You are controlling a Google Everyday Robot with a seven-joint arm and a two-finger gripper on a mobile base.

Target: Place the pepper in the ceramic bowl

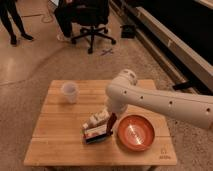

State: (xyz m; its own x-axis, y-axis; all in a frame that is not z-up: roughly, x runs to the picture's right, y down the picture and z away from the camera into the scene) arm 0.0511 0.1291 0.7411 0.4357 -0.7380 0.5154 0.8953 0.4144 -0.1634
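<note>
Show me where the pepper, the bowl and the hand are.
pepper [110, 126]: camera view, middle of its dark-red body.
bowl [135, 134]: camera view, bare inner floor.
hand [109, 118]: camera view, between its fingertips, shut on the pepper, just left of the bowl.
</note>
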